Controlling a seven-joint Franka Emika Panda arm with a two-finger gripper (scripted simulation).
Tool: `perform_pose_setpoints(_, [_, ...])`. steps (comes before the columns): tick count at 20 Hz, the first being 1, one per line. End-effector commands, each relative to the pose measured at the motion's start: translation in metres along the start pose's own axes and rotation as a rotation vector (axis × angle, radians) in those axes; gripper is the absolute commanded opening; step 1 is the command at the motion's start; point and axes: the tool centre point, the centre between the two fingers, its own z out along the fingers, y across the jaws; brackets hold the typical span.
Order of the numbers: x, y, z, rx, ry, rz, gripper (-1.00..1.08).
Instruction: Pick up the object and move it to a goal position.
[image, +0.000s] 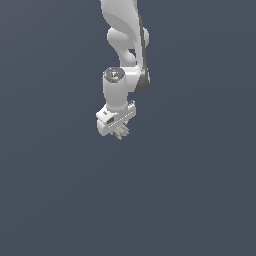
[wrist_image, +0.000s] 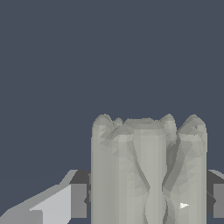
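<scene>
The object (wrist_image: 148, 170) is a pale grey-beige ridged block. In the wrist view it fills the space between my two fingers (wrist_image: 78, 200), which press on it from both sides. In the exterior view it shows as a small ridged piece (image: 121, 132) sticking out below my white gripper (image: 120, 131). The gripper is shut on it and hangs in mid-air near the middle of that view, with the arm reaching down from above.
Only a plain dark blue-grey background (image: 50, 190) shows around the arm in both views. No table, container or other object is visible.
</scene>
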Motion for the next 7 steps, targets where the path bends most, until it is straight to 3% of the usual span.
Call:
perform_pose_setpoints(1, [-0.0035, -0.0053, -0.0055, 0.0, 0.0, 0.0, -1.0])
perform_pose_setpoints(7, [-0.006, -0.0098, -0.0105, 0.001, 0.0, 0.0, -1.0])
